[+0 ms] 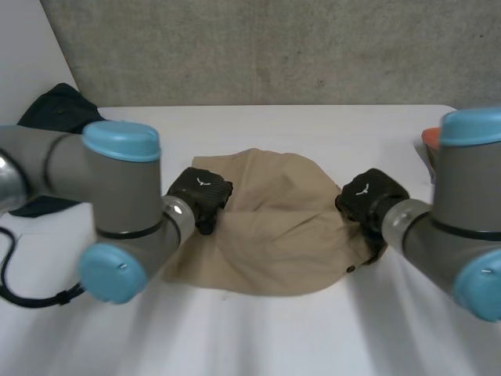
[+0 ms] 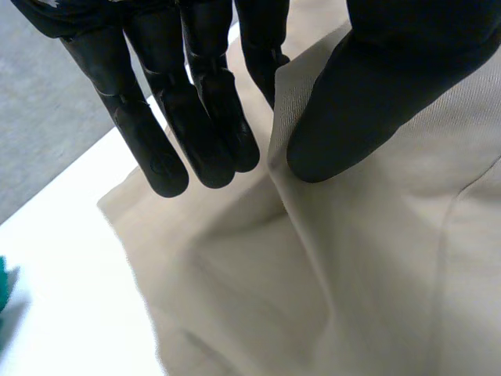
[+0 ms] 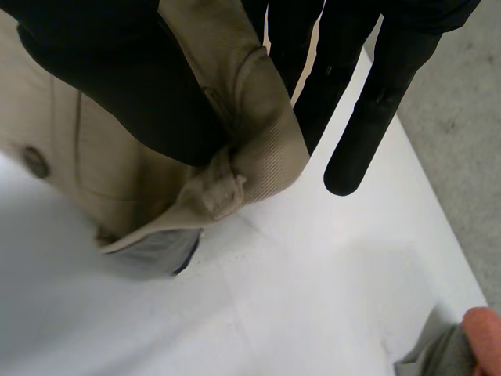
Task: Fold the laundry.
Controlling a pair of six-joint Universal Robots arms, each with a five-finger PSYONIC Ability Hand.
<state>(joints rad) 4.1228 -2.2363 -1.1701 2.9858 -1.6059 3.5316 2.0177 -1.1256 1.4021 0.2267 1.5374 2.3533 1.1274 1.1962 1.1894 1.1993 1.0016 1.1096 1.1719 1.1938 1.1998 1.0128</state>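
Note:
A beige garment [image 1: 274,227] lies crumpled in the middle of the white table [image 1: 313,329]. My left hand [image 1: 201,196] is at its left edge. In the left wrist view the thumb [image 2: 368,102] and fingers [image 2: 196,125] pinch a raised fold of the beige cloth [image 2: 352,258] between them. My right hand [image 1: 369,194] is at the garment's right edge. In the right wrist view its thumb [image 3: 133,86] and fingers [image 3: 376,102] pinch the waistband [image 3: 250,133] beside a belt loop, with a button [image 3: 34,161] close by.
A dark garment [image 1: 55,110] lies at the table's back left corner. An orange thing [image 1: 432,141] on grey cloth [image 3: 438,356] sits at the table's right edge. A teal scrap [image 2: 4,290] lies beyond the garment's left edge.

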